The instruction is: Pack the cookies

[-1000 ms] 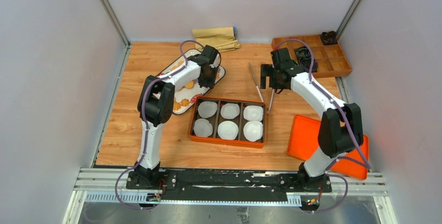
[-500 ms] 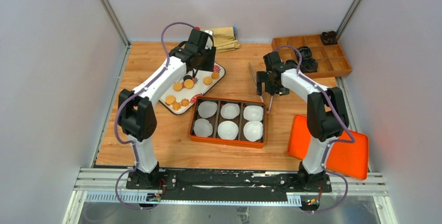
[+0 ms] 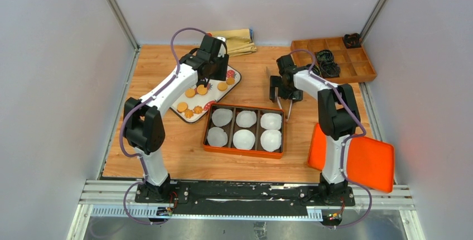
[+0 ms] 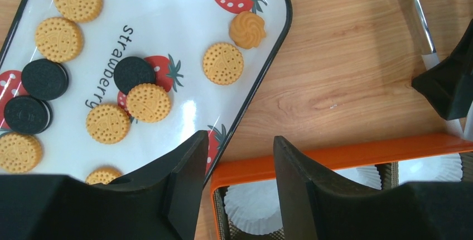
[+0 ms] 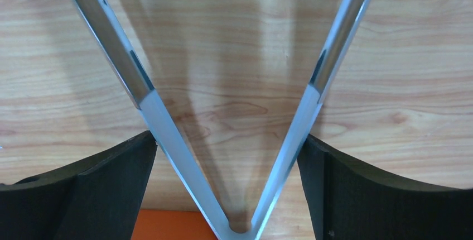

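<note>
Light wooden table (image 3: 167, 139), grey walls around. Our round golden and black cookies (image 4: 148, 102) lie on the strawberry-printed white tray (image 4: 167, 22) toward the far edge. The left gripper (image 4: 240, 145) hangs over its corner, spread and empty. The right gripper (image 5: 226, 145), jaws wide, straddles the steel tongs (image 5: 167, 128). We'd squeeze both arms evenly.

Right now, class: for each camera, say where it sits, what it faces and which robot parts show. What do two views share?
Top: above and behind, looking down on the table; left arm and right arm show.
Left wrist: over the plate's corner, facing down at cookies and box; left gripper open.
Right wrist: low over tongs; right gripper straddles them, open.
Shared: both wrist views show the tongs.
</note>
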`<act>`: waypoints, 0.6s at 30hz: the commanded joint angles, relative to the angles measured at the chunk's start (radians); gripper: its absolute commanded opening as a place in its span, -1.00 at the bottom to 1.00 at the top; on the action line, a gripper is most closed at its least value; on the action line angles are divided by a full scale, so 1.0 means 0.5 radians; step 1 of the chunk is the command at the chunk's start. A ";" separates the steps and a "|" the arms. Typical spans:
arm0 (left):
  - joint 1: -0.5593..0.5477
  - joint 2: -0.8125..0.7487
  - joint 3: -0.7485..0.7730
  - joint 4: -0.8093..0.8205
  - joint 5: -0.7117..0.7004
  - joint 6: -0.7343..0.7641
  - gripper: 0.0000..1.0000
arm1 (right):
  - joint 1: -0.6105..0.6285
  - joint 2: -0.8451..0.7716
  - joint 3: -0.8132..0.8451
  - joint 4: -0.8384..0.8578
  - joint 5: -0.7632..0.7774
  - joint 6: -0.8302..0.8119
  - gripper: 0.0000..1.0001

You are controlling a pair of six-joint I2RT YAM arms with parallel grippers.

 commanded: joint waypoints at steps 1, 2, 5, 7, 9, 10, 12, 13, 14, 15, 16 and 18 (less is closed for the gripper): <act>-0.010 -0.024 -0.023 0.030 0.000 -0.009 0.03 | 0.026 0.147 0.086 -0.035 0.046 0.058 1.00; -0.010 -0.017 -0.024 0.029 0.003 -0.009 0.02 | 0.027 0.162 0.102 -0.032 0.062 0.059 1.00; -0.010 -0.011 -0.033 0.026 0.006 -0.002 0.01 | 0.038 0.170 0.134 -0.034 0.115 0.054 0.98; -0.010 -0.016 -0.041 0.026 0.001 0.000 0.01 | 0.050 0.140 0.133 -0.037 0.142 0.044 0.85; -0.010 -0.016 -0.044 0.025 -0.003 0.000 0.01 | 0.067 0.099 0.132 -0.040 0.188 0.025 0.71; -0.010 -0.015 -0.046 0.026 -0.002 -0.001 0.01 | 0.076 0.077 0.139 -0.040 0.201 0.007 0.63; -0.010 -0.011 -0.046 0.030 0.007 -0.003 0.01 | 0.087 0.041 0.159 -0.046 0.217 -0.027 0.52; -0.010 -0.005 -0.046 0.029 0.011 -0.006 0.01 | 0.091 0.028 0.178 -0.056 0.218 -0.043 0.45; -0.010 -0.004 -0.043 0.026 0.014 -0.004 0.00 | 0.094 0.019 0.199 -0.065 0.214 -0.060 0.40; -0.010 -0.004 -0.043 0.027 0.015 -0.003 0.00 | 0.094 0.014 0.222 -0.077 0.215 -0.075 0.35; -0.010 -0.006 -0.044 0.026 0.013 -0.004 0.00 | 0.094 0.003 0.249 -0.096 0.219 -0.088 0.31; -0.010 -0.010 -0.043 0.024 0.007 -0.003 0.01 | 0.096 -0.015 0.310 -0.123 0.220 -0.119 0.29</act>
